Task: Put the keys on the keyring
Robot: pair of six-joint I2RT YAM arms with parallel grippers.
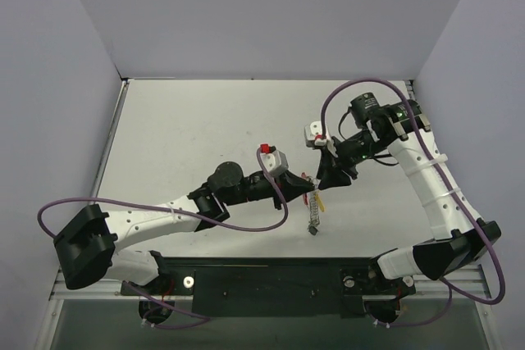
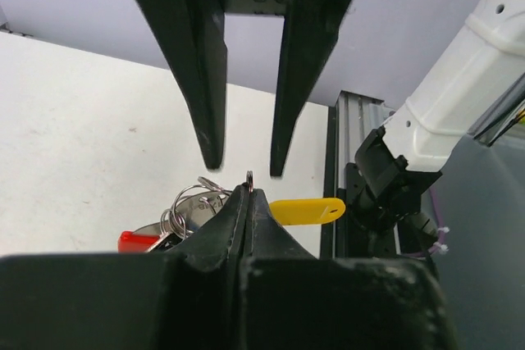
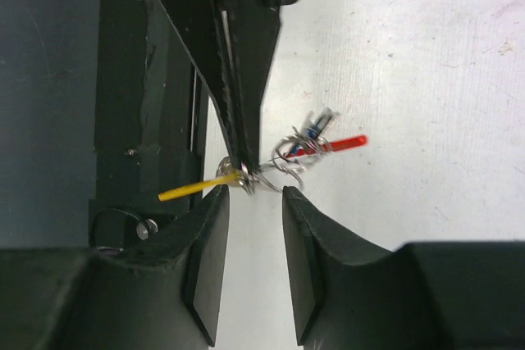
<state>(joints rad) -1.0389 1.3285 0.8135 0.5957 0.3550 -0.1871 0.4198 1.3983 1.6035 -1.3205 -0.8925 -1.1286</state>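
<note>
My left gripper (image 2: 249,191) is shut on the thin silvery keyring (image 2: 248,176) and holds it above the table. A yellow key (image 2: 308,211) sticks out to one side of the ring. On the other side hang a red key (image 2: 135,241) and a bunch of smaller rings (image 2: 190,202). In the top view a short chain (image 1: 313,220) dangles below the yellow key (image 1: 320,201). My right gripper (image 3: 254,194) stands open. Its fingertips are just short of the keyring (image 3: 248,178), one on each side, with nothing between them. The red key (image 3: 336,145) points away from it.
Both grippers meet over the middle of the white table (image 1: 189,137), well back from its front edge. A metal rail (image 2: 353,145) and a dark base plate (image 1: 271,284) run along that edge. Purple cables (image 1: 246,225) loop around both arms. Grey walls close in the sides and back.
</note>
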